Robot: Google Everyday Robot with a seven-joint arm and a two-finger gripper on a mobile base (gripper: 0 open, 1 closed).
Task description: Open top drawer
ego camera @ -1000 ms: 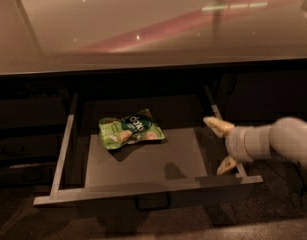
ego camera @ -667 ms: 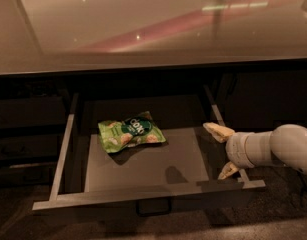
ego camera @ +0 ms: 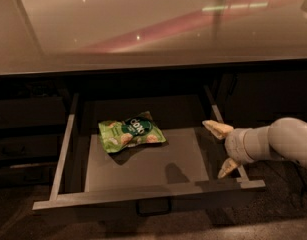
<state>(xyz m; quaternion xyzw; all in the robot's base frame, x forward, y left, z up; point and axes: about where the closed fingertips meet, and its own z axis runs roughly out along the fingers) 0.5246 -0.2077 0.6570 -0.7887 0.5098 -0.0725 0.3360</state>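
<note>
Gripper [ego camera: 222,149] spread wide, gripping nothing, its fingers [ego camera: 217,129] over the right side wall of the top drawer [ego camera: 143,194]. Arm reaches in slanting down from the drawer's right. Drawer stands pulled out, green snack bag [ego camera: 130,133] inside, its front a touch further out than a second ago.
</note>
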